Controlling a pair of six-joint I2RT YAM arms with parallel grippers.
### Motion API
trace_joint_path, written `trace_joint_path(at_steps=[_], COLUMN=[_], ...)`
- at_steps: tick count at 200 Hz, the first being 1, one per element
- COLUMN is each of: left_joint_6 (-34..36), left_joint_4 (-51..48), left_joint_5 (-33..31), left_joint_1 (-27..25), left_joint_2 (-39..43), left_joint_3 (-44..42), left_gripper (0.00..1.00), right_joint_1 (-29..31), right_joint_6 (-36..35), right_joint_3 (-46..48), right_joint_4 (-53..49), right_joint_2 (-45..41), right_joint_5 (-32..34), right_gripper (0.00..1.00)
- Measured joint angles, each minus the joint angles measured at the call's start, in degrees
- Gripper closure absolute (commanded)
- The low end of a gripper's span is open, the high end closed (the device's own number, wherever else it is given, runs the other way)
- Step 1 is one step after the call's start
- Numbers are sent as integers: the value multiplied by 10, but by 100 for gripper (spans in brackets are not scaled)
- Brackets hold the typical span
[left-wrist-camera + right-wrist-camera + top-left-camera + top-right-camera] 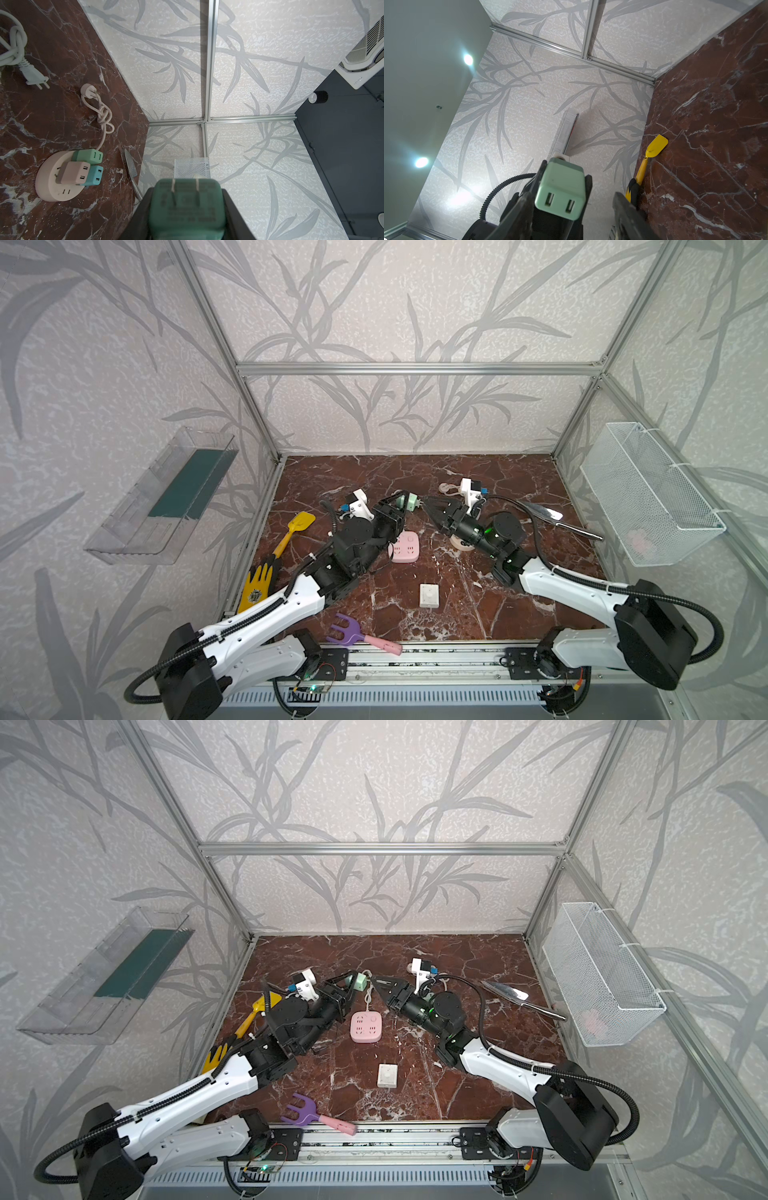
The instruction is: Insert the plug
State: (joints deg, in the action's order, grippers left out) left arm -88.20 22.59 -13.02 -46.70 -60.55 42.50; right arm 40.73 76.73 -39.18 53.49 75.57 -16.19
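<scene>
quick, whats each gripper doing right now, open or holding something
left gripper: closed on the mint green cube-shaped plastic plug adapter.
right gripper: open, holding nothing.

We are reaching inward from both sides, claws facing tip to tip; our left claw (pixel 408 502) is clamping the plug (pixel 187 205), our right claw (pixel 428 504) is standing with jaws apart.

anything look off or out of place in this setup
A purple rake lies at the front edge of the table, pink handle poking past it, and a yellow glove sits against the left edge: garden gear, odd for a plug job. The green plug is held in the left pincer; nothing spilled.
</scene>
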Motion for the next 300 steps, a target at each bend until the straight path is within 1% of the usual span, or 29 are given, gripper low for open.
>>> trace_joint_path(at_steps=[47,80,142,198,257,270,284,300], left_joint_6=[-6,-10,-12,4,29,37,46,53], left_joint_4=[38,66,96,117,143,145,146,146], left_joint_5=[0,2,14,21,20,19,14,10], left_joint_1=[0,0,-1,-3,-3,-3,-2,-1], left_joint_2=[-16,-25,-48,-56,-60,-59,-58,-58], left_joint_3=[-4,-7,-7,-7,-11,-13,-16,-17], left_gripper=[100,100,100,100,100,100,100,100], right_joint_1=[5,5,5,5,0,-3,-5,-7], right_joint_6=[6,23,37,37,43,49,55,63], right_joint_3=[-30,-32,-32,-49,-59,-59,-59,-61], right_joint_4=[-36,-47,-54,-82,-87,-81,-72,-62], right_joint_2=[-2,-2,1,2,3,8,15,24], right_joint_5=[-9,-9,-15,-17,-20,-24,-28,-35], right_gripper=[44,44,50,50,60,60,57,57])
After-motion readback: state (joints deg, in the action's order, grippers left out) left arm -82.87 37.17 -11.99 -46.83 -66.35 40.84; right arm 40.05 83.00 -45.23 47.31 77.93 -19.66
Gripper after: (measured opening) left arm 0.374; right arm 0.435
